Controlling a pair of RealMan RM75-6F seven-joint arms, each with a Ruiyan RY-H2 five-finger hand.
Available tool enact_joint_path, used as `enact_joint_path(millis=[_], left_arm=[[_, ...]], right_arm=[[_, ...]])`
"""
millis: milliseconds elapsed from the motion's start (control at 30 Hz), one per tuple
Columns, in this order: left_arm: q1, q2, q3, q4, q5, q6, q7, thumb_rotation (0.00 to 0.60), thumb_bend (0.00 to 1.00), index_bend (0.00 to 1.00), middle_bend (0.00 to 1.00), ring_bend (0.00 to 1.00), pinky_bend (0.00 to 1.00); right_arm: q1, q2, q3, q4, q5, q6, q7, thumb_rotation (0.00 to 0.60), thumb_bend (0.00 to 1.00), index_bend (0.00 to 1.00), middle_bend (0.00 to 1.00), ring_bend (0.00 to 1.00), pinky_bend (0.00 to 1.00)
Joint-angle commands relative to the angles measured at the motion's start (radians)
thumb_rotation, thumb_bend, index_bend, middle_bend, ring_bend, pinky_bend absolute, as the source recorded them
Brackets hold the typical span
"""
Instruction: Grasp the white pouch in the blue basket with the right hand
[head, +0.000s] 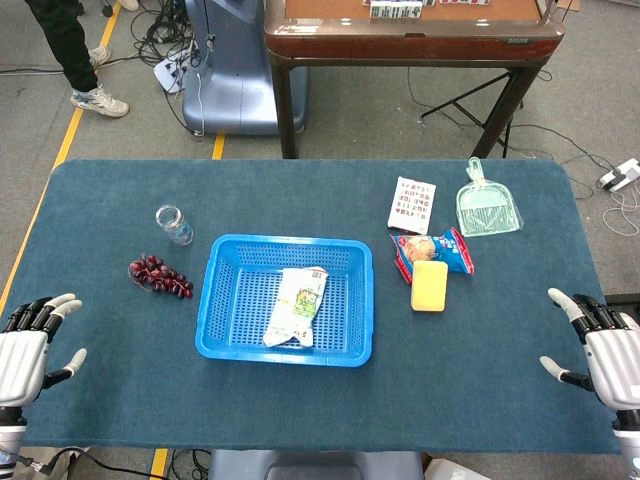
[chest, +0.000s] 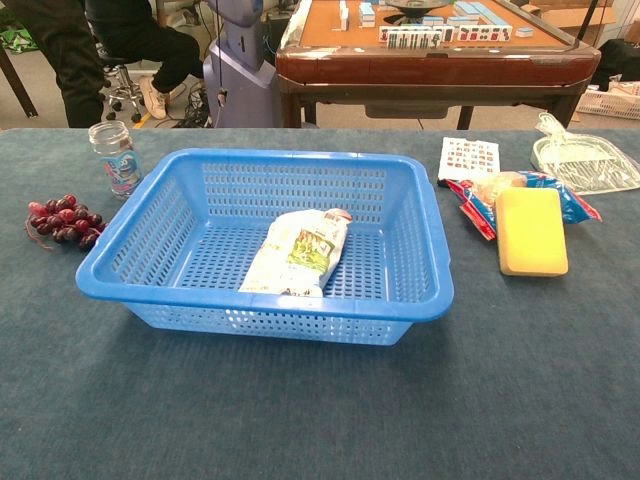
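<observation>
Hands are waiting at the near corners of the blue-carpeted surface (head: 120, 390), both holding nothing, which suggests the reach has not begun. At eight o'clock the left hand (head: 25, 350) is resting with fingers released and spread. Moving rightward, a bunch of dark grapes (head: 160, 277) is lying at nine o'clock, with a small clear jar (head: 174, 224) standing just behind it. At the centre the blue basket (head: 222, 300) is sitting with its open top facing up, so a hand can come in from above. Inside, the white pouch (head: 297, 306) is lying flat on the basket floor, slightly right of middle, its long axis running near to far. It is looking soft and crinkled, white with green printing and a reddish far end. Right of the basket, a yellow sponge (head: 429, 286) is touching a snack packet (head: 445, 249); a printed card (head: 412, 204) and a green dustpan (head: 487, 208) are lying beyond. At four o'clock the right hand (head: 605, 345) is hovering well apart from the pouch, fingers released.
</observation>
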Motion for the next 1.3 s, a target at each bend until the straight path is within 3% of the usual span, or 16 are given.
enact_joint_path(millis=[33,367,567,800,933,1100,1300], left_arm=[[0.001,0.0,0.0,0.0,0.0,0.002,0.0,0.6,0.27,0.3,0.21,0.15,0.14],[0.013,0.01,0.002,-0.011,0.012,0.025,-0.001,0.6,0.27,0.3,0.21,0.15,0.14],[0.018,0.02,0.008,-0.017,0.019,0.025,0.001,0.6,0.27,0.3,0.21,0.15,0.14],[0.032,0.025,0.013,-0.018,0.021,0.039,-0.005,0.6,0.27,0.3,0.21,0.15,0.14],[0.041,0.026,0.016,-0.019,0.022,0.049,-0.006,0.6,0.27,0.3,0.21,0.15,0.14],[0.052,0.029,0.02,-0.016,0.012,0.054,-0.004,0.6,0.27,0.3,0.21,0.15,0.14],[0.069,0.036,0.022,-0.01,0.001,0.068,-0.01,0.6,0.27,0.3,0.21,0.15,0.14]], right_arm=[[-0.001,0.003,-0.002,-0.002,-0.005,0.002,0.001,0.6,0.1,0.15,0.28,0.17,0.24],[0.007,0.013,-0.002,-0.005,-0.028,0.002,0.012,0.6,0.1,0.15,0.28,0.17,0.24],[0.081,0.061,0.014,-0.031,-0.105,-0.053,0.012,0.6,0.1,0.15,0.28,0.17,0.24],[0.295,0.142,0.07,-0.111,-0.22,-0.255,0.049,0.6,0.1,0.15,0.28,0.17,0.24],[0.441,0.132,0.113,-0.122,-0.258,-0.4,0.044,0.6,0.1,0.15,0.28,0.17,0.24],[0.63,0.039,0.159,-0.061,-0.252,-0.583,0.078,0.6,0.08,0.15,0.28,0.17,0.24],[0.808,-0.122,0.168,0.063,-0.25,-0.733,0.099,0.6,0.01,0.14,0.27,0.17,0.24]])
